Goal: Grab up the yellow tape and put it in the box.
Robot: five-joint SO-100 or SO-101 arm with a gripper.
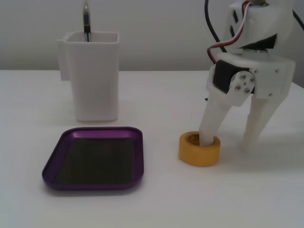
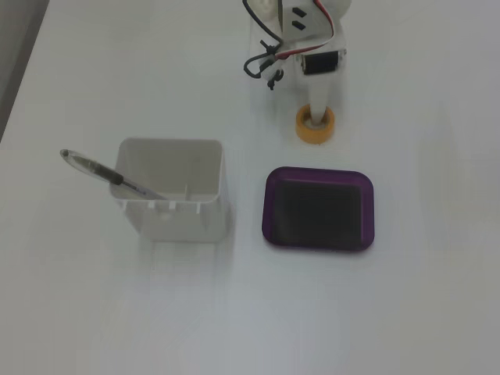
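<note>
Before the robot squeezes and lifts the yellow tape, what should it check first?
1. One finger sits inside the yellow tape hole: ok.
2. Other finger is outside the roll, so the gripper straddles its wall: ok.
3. Gripper already pinching the tape: not ok, the outer finger stands apart from it.
4. Tape lying flat on the table: ok.
5. Purple tray has nothing in it: ok.
6. White container with the pen stands behind the tray in this fixed view, off the direct path: ok.
</note>
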